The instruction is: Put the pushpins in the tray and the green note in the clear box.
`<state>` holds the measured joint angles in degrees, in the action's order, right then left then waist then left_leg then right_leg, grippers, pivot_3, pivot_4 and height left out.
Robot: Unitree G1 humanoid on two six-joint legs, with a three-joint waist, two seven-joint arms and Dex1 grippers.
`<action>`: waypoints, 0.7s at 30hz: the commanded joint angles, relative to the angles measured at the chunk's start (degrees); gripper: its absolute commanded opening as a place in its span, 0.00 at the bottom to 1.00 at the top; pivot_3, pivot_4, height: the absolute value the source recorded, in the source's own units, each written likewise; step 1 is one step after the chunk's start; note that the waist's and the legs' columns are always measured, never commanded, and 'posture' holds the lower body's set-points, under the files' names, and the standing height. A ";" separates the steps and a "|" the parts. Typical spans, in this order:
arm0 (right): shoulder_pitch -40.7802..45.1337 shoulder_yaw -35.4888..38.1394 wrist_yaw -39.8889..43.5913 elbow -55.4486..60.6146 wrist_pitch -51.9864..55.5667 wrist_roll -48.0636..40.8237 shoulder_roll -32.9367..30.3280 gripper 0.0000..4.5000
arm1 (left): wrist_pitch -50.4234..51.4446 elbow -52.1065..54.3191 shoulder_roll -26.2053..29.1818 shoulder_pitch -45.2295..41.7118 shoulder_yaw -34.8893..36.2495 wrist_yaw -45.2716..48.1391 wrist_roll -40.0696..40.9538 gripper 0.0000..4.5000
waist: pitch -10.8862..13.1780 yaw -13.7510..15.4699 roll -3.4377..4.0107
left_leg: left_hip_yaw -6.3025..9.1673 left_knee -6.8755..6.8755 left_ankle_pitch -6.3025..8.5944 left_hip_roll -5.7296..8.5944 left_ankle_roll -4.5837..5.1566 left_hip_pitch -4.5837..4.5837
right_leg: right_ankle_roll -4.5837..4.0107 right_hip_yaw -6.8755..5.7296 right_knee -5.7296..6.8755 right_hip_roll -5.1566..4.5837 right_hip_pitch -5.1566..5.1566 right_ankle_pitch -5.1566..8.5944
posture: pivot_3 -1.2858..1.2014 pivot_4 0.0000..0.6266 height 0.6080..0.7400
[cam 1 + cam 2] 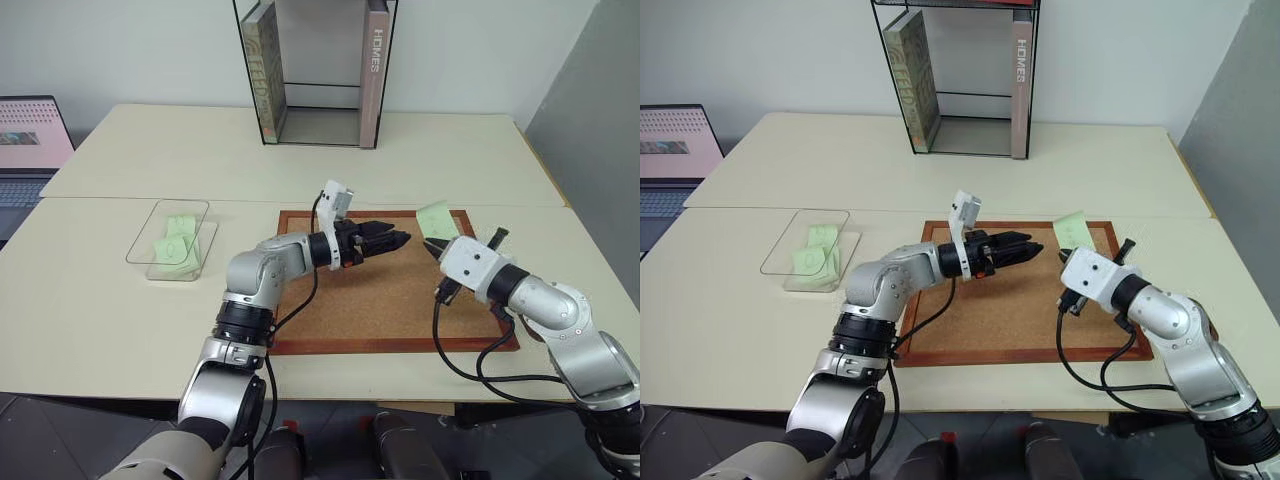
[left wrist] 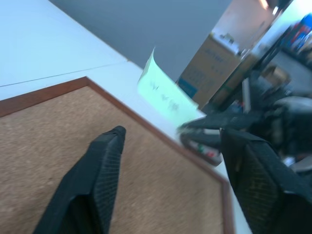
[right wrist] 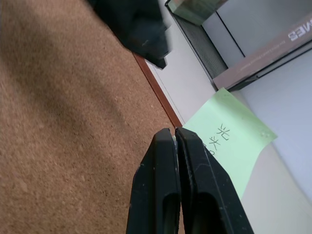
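Observation:
The green note (image 1: pixel 436 219) stands tilted up above the far right corner of the corkboard (image 1: pixel 380 300), with dark writing on it (image 3: pixel 229 141). My right gripper (image 1: pixel 431 247) is shut on the note's lower edge. My left gripper (image 1: pixel 400 240) hovers level over the board, pointing at the note from the left, a short gap away. Its fingers (image 2: pixel 105 165) are open with nothing between them. The clear box (image 1: pixel 170 238) lies on the table to the left, with pale green slips (image 1: pixel 176 248) inside. The pushpins and the tray are mostly hidden behind my right arm.
A black-framed shelf (image 1: pixel 318 70) holding books stands at the back of the table. A laptop (image 1: pixel 30 140) sits at the far left. A seam runs across the cream table (image 1: pixel 300 165) just behind the board.

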<state>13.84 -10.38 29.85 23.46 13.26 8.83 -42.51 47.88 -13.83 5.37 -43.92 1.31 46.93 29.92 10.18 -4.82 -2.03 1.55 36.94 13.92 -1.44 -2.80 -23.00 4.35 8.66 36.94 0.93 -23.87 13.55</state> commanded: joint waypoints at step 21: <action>1.37 -2.14 3.38 2.09 -6.82 8.65 4.48 0.00 | -1.13 -4.10 -7.19 -2.51 2.41 -8.50 4.39 0.75 | 0.00 0.07 -0.01 | 0.00 0.02 -0.01 0.02 -0.01 0.04 | 0.00 0.02 0.03 0.00 0.04 -0.01 | 0.52 0.24 1.00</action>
<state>14.27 -13.56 32.92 23.03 6.85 17.18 -38.15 47.91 -18.67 -1.44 -45.03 3.36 38.09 33.66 10.18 -4.75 -2.04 1.55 36.96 13.91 -1.42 -2.82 -22.96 4.35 8.67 36.97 0.93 -23.83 13.54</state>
